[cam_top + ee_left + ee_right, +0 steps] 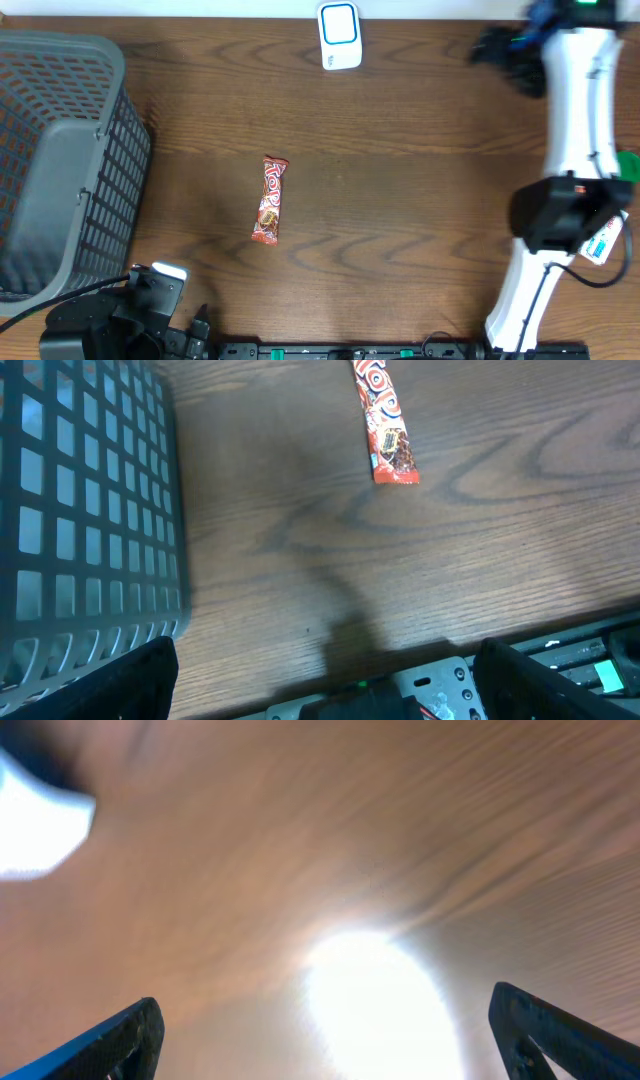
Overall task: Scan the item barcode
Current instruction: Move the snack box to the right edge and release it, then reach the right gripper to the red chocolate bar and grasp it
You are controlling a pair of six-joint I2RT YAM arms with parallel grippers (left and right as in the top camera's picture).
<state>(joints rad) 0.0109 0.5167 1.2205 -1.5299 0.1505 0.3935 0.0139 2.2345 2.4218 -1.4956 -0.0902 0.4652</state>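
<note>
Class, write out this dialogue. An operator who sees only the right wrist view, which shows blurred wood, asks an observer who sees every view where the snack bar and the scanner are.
Operator: I see only blur. Where is the snack bar?
Observer: The snack bar lies flat near the middle of the table, with nothing touching it.
Operator: And the scanner?
Observer: The white scanner stands at the table's far edge, beyond the bar and apart from it.

Checkout-style robot test bench: wood-grain table (420,200), grey slatted shopping basket (60,160), white barcode scanner (340,35).
</note>
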